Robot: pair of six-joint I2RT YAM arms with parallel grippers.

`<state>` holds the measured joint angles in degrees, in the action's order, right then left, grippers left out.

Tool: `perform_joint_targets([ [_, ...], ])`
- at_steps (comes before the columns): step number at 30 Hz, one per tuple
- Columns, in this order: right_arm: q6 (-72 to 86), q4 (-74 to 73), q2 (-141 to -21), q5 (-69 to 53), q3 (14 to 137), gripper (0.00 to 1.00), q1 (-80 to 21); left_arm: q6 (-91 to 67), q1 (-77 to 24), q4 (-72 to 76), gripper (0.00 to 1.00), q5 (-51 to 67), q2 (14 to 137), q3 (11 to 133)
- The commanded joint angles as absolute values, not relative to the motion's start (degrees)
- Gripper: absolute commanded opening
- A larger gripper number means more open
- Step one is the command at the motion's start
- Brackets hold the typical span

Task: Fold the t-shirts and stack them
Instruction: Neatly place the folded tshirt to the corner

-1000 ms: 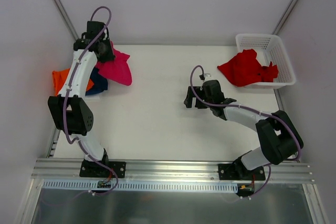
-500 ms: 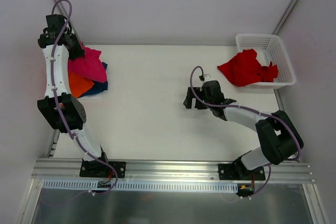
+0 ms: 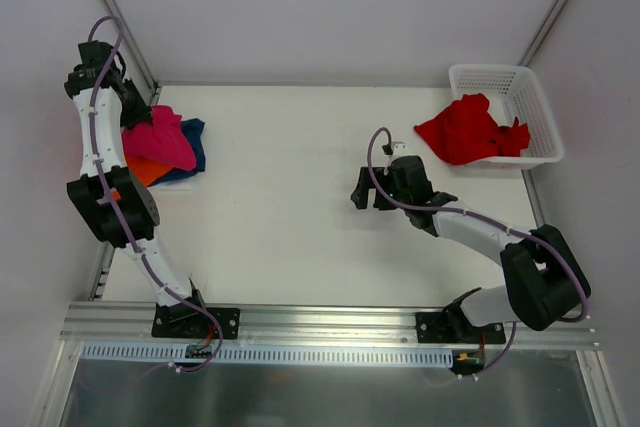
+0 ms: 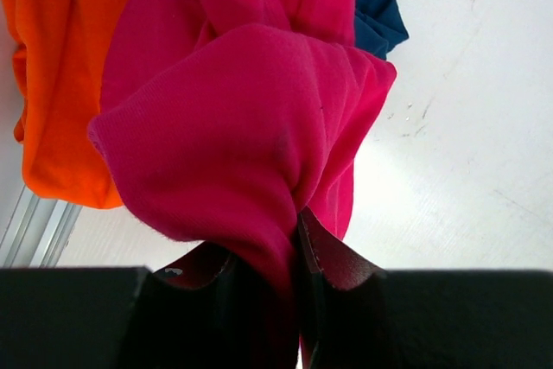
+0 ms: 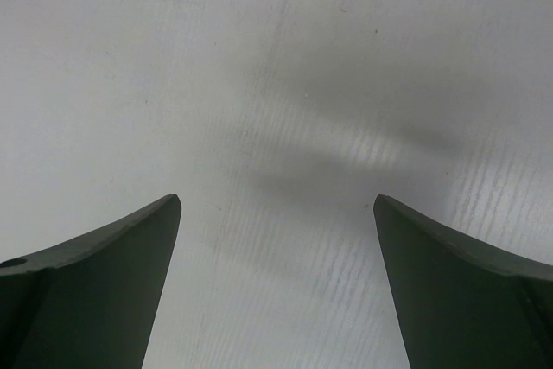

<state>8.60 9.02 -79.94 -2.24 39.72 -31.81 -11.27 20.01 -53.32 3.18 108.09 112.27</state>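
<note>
Right gripper (image 5: 276, 213) hangs wide open and empty over the bare white table (image 3: 290, 207), probably parked out of the way. Farther left, the left gripper (image 4: 289, 244) is pinched narrow on a bunched fold of the soft magenta-pink cloth t-shirt (image 4: 233, 127). That shirt drapes over the orange cloth t-shirt (image 4: 60, 66) and navy blue cloth t-shirt (image 4: 376, 19), likely for stacking. Farthest right, the crumpled bright red cloth t-shirt (image 3: 465, 129) spills over the white plastic mesh basket (image 3: 530, 97) rim, unfolded.
</note>
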Motion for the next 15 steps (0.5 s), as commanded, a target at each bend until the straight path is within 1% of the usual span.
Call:
perform_joint_targets([
  [1,7.47,8.26,-77.26,-1.58,39.29,0.99,-32.17,-13.09,20.65,-52.82,0.00,2.30,108.46,115.23],
  [5,8.78,9.58,-77.52,-2.99,38.24,0.99,-32.52,-14.76,21.62,-52.73,0.00,-3.15,109.51,112.68],
  [8,8.96,9.84,-77.61,-3.25,37.79,0.99,-32.96,-16.17,22.76,-52.65,0.00,-4.04,111.35,111.10],
  [10,8.88,9.76,-77.70,-3.16,37.44,0.99,-33.05,-17.66,22.94,-52.65,0.00,-6.75,112.58,110.39],
  [11,8.79,9.76,-77.70,-3.16,37.35,1.00,-33.05,-18.01,22.94,-52.82,0.11,-7.81,112.94,110.30],
  [12,8.62,9.67,-77.78,-3.08,37.18,1.00,-33.13,-18.63,22.85,-52.74,0.63,-10.26,112.33,110.04],
  [13,8.53,9.58,-77.87,-3.08,37.09,1.00,-33.13,-20.20,22.85,-52.73,0.98,-11.94,111.72,109.34],
  [15,8.35,9.67,-78.05,-3.25,36.92,0.99,-33.05,-20.83,22.68,-52.65,0.99,-15.88,109.35,109.60],
])
